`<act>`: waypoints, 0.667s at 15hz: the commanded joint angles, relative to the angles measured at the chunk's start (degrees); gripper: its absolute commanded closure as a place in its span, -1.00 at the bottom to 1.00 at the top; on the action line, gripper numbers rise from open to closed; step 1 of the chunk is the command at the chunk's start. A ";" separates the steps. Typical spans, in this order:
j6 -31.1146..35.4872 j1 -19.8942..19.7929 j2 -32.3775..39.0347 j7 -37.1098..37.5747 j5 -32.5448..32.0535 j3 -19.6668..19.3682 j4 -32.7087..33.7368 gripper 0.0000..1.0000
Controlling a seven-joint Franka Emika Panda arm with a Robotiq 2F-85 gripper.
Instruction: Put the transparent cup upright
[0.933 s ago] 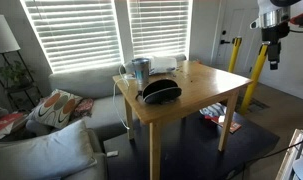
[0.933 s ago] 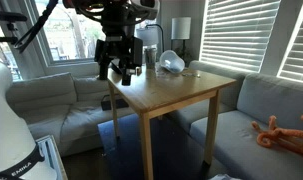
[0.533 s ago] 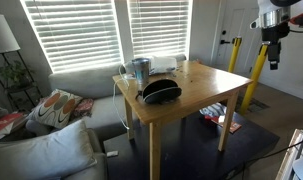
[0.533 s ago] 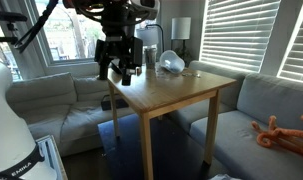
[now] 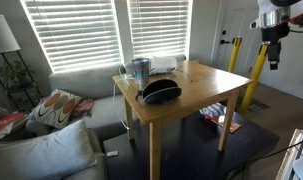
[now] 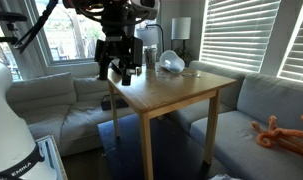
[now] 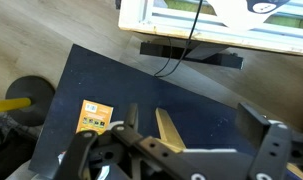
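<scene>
A living room with slatted blinds (image 5: 76, 30) and a grey sofa (image 5: 81, 85) surrounds a small wooden table (image 5: 196, 95). Its smooth top carries everything at one end: a blue-grey cup (image 5: 141, 70), a black oval object (image 5: 161, 92) and, just behind that near the far edge, the transparent cup (image 5: 160, 65). The cup is too small and pale here to tell its pose, though the task suggests it lies on its side. The gripper (image 6: 114, 72) hangs in the air off the table's side, well apart from the cup, jaws spread wide and empty. The wrist view shows a dark rug (image 7: 101, 80) on wood floor below it.

The step in hand is the approach. I judge it best to travel in above the height of the blue-grey cup and come down on the transparent cup from the side away from the black oval object. The jaws should then close gently across the wall near the rim — a light clear tumbler is likely slippery, so a nudge before the jaws close could send it skidding on the wood or rolling toward the edge
</scene>
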 commanded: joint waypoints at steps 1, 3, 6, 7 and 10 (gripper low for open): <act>-0.34 0.91 -0.07 0.42 -0.33 -0.70 0.17 -1.00; -0.34 0.91 -0.07 0.42 -0.33 -0.70 0.17 -1.00; 0.93 1.82 0.94 0.31 -0.09 -0.16 1.87 -1.00; 0.97 2.37 1.99 0.76 0.17 0.48 3.39 -1.00; 1.61 5.62 7.14 2.61 0.80 3.89 11.97 -1.00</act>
